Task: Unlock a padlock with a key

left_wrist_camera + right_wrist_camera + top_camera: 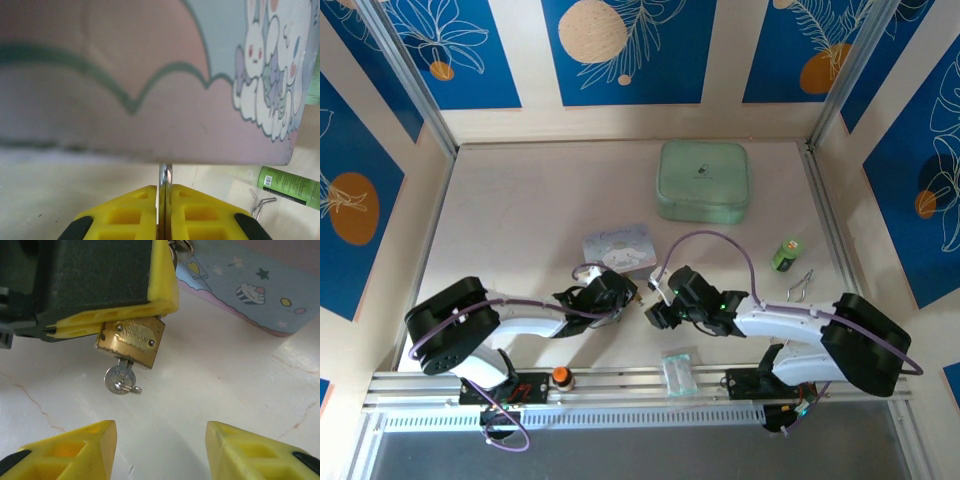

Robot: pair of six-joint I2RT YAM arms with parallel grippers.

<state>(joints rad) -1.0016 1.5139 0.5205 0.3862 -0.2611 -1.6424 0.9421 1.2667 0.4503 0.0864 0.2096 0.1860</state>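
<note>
Found the padlock (131, 340) clamped by its thin silver shackle (165, 172) in the left gripper (165, 189), with those yellow jaws pressed tight on the metal and no gap left. Placed it between the two grippers in the overhead view, just in front of the pastel cartoon box (240, 290) and over the pale table (225, 390); could not tell whether clear of the surface or grazing it. Noted the key (119, 378) already seated in the keyhole, with only its round head and a tiny ring (131, 388) sticking out. Read the padlock's long axis as running from shackle to keyhole, keyhole end turned toward the right gripper (160, 445). Took the key's shaft as in line with that axis, head nearest that gripper, flat face toward the wrist camera. Saw the right gripper with jaws apart, holding nothing, a short way off from the key head. Judged both pieces rigid, light and smooth, hence apt to slip. Judged the key head the place to pinch, across its two flat faces, clear of the loose ring. Expected the brass body to swivel on the shackle under a twist, so reckoned on a gentle, square turn.
</note>
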